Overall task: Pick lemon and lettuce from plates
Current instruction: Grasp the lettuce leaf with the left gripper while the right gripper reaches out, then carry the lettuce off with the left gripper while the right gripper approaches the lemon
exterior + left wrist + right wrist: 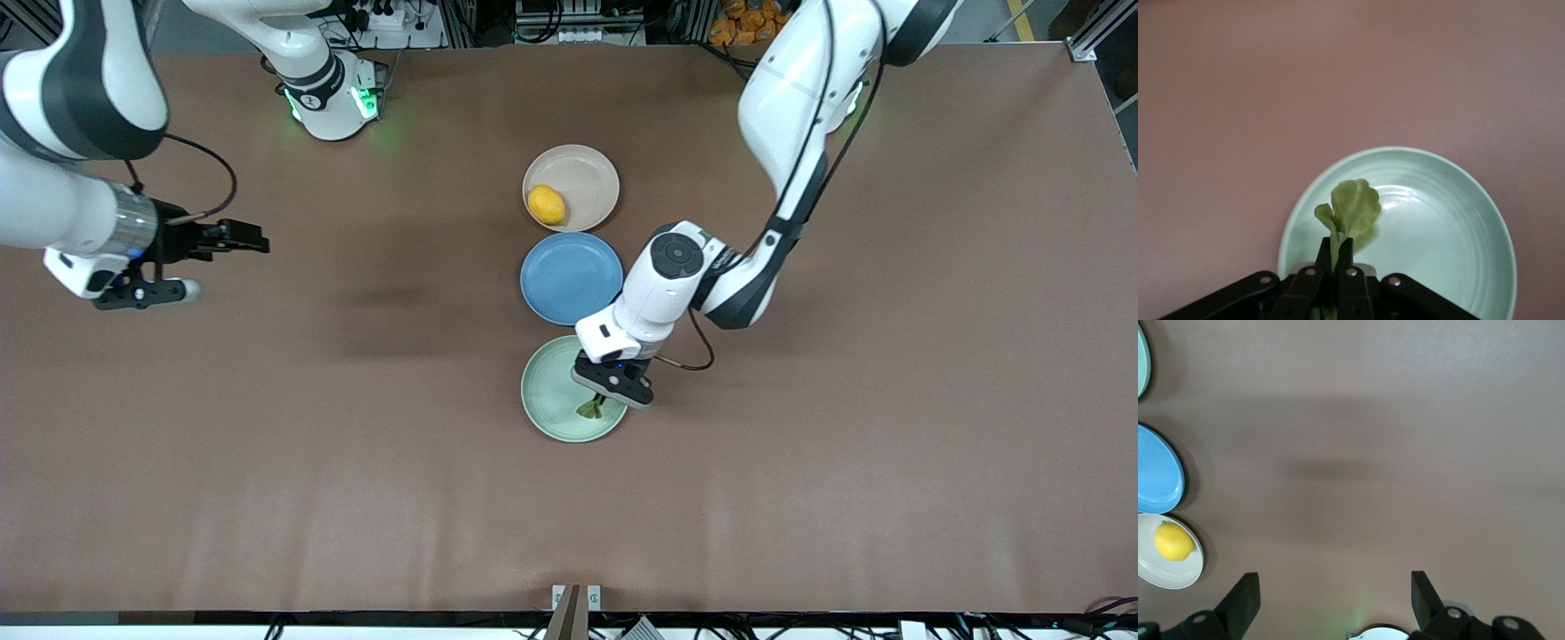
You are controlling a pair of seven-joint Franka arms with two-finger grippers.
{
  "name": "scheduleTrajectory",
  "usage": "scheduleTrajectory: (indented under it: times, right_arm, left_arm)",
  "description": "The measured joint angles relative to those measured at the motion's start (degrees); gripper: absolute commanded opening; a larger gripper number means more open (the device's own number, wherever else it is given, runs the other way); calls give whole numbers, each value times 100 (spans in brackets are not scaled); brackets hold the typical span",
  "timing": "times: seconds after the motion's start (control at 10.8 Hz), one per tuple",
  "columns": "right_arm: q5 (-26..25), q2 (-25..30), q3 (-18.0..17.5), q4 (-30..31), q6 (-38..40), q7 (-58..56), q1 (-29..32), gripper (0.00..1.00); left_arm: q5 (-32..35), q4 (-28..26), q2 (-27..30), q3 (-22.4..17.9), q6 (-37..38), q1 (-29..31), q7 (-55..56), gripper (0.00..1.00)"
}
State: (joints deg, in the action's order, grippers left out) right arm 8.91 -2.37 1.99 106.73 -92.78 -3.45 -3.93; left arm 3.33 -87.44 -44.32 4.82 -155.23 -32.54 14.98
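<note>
Lettuce (pixel 1353 208) stands pinched between the left gripper's (pixel 1335 260) closed fingers over the mint plate (pixel 1451 233); the right gripper (pixel 1335 593) waits wide open, holding nothing.

Both arms: glossy white shells with black joint bands and thin black cables looping along the forearms; a round dark grey cap sits on the left arm's wrist joint. Right arm base carries green indicator lights, and a polished metal ring sits just ahead of its wrist. Left pincer (pixel 612 384) and right pincer (pixel 238 238) are matt black, the left's fingers (pixel 1346 257) fixed with small silver screws.
</note>
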Motion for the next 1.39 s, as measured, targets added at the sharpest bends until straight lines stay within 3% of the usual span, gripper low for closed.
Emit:
scheduleTrajectory:
  times: [0.37, 0.74, 1.02, 1.39]
  right_arm:
    - [82, -7, -10, 228, -181, 435, -422, 100]
    - [380, -5, -23, 686, -596, 979, -1011, 100]
    - [411, 6, -47, 820, -907, 1735, -2017, 100]
    - [435, -14, -65, 1151, -1933, 2624, -3610, 100]
  left_arm:
    - [-341, 93, 1136, -5, 1588, 485, 101, 0]
    - [-349, 11, 1713, -32, 3148, 1430, -351, 0]
    - [-346, -199, 1747, -53, 3613, 2080, -542, 0]
    - [-344, -713, 1520, -72, 3536, 2729, -542, 0]
